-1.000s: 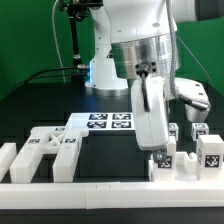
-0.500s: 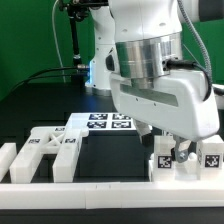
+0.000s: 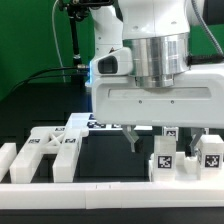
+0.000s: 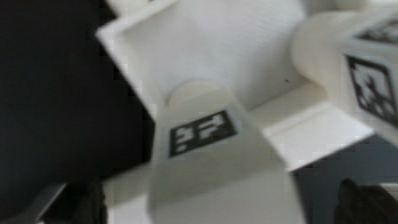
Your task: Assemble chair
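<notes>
My gripper hangs open over the chair's white tagged parts at the exterior view's right. Its hand faces the camera broadside. One dark finger reaches down beside a small tagged block. Another tagged block stands further to the exterior view's right. In the wrist view the gripper shows two dark fingertips set wide apart. A white bar with a square tag lies between them, apart from both. More white chair parts, one a slab with a cross-shaped cutout, lie at the exterior view's left.
The marker board lies flat behind the parts, partly hidden by the hand. A long plain white rail runs along the front edge. A black post and cables stand at the back.
The hand has turned about its vertical axis from edge-on to broadside. The parts have not moved.
</notes>
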Controlling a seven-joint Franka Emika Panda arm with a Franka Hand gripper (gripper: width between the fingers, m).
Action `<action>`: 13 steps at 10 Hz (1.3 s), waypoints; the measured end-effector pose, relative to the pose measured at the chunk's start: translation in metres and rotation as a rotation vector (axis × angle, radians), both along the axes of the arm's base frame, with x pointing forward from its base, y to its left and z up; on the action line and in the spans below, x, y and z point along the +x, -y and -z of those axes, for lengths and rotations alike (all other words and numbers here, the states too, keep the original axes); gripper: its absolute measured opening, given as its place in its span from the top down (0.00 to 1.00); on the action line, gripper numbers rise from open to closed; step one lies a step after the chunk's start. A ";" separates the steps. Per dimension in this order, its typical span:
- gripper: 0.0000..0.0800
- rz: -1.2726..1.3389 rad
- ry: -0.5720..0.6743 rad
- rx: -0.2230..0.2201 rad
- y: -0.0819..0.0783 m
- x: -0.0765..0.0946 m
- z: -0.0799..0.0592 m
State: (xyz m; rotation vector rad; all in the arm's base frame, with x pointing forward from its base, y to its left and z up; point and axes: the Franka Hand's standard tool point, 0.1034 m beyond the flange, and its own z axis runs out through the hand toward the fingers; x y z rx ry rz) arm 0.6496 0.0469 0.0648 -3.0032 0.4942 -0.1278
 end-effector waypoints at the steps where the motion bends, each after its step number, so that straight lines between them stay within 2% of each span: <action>1: 0.19 0.073 -0.007 0.009 -0.001 0.000 -0.001; 2: 0.30 0.064 -0.006 0.007 0.000 0.000 -0.001; 3: 0.30 0.111 -0.009 0.015 -0.001 0.000 -0.001; 4: 0.51 0.179 -0.015 0.021 -0.001 0.000 -0.001; 5: 0.64 0.211 -0.017 0.024 -0.001 0.001 -0.001; 8: 0.64 0.650 -0.081 0.057 0.001 0.000 -0.004; 13: 0.64 1.321 -0.160 0.160 0.001 -0.002 0.000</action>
